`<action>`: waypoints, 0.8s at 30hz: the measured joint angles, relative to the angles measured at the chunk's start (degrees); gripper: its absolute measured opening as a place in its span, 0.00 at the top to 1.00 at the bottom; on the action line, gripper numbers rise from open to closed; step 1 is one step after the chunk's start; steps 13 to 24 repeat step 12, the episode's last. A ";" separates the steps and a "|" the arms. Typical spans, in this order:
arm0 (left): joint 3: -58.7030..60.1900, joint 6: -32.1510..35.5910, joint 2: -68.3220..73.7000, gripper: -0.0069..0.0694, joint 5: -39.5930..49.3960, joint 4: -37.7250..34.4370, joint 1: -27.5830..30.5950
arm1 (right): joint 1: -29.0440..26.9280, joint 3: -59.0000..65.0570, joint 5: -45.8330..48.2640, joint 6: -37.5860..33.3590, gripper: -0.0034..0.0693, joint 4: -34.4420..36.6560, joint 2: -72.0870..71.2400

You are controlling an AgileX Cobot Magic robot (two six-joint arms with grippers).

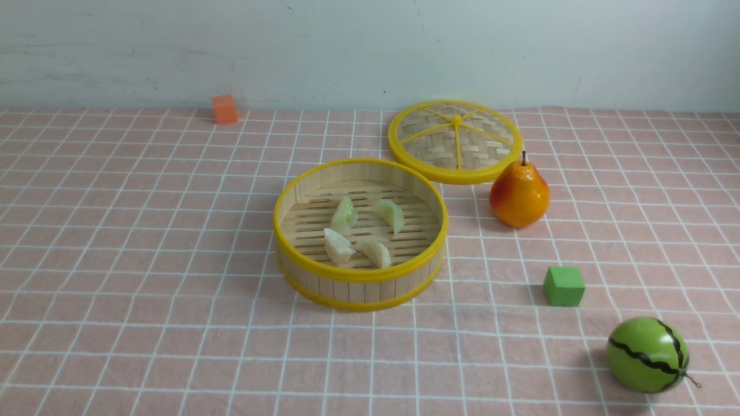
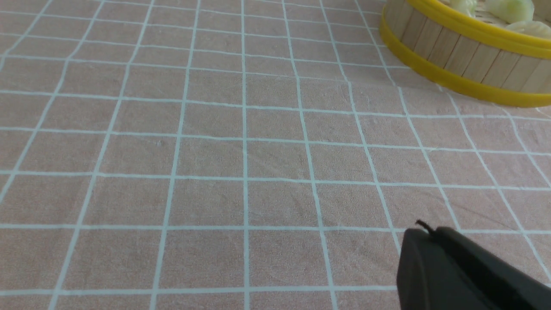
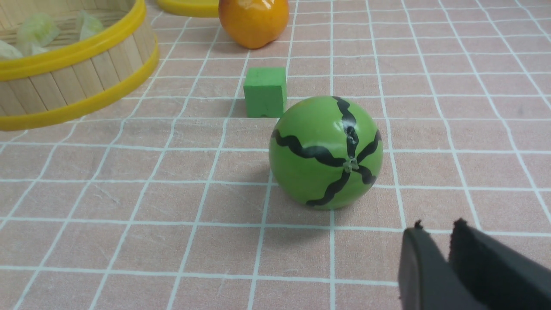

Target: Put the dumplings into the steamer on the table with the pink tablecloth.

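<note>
The bamboo steamer (image 1: 358, 289) with yellow rims stands mid-table on the pink tablecloth (image 1: 144, 260). Several pale pleated dumplings (image 1: 344, 215) lie on its slatted floor. Neither arm shows in the front view. In the left wrist view my left gripper (image 2: 430, 232) is shut and empty over bare cloth, well short of the steamer (image 2: 465, 56), where some dumplings (image 2: 512, 8) peek over the rim. In the right wrist view my right gripper (image 3: 437, 228) stands slightly open with nothing between its fingers, close to a green toy watermelon (image 3: 326, 153). The steamer (image 3: 77, 73) lies farther off.
The flat woven lid (image 1: 455, 141) lies behind the steamer, with an orange pear (image 1: 519, 196) beside it. A green cube (image 1: 563, 285) and the watermelon ball (image 1: 647, 355) sit at front right. An orange cube (image 1: 224, 108) is at the back left by the wall.
</note>
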 joint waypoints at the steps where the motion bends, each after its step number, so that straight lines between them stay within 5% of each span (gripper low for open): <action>1: 0.00 0.00 0.00 0.92 0.00 0.00 0.00 | 0.00 0.00 0.00 0.00 0.80 0.00 0.00; 24: 0.00 0.00 0.00 0.91 0.00 0.00 0.00 | 0.00 0.00 0.00 0.00 0.79 0.00 0.00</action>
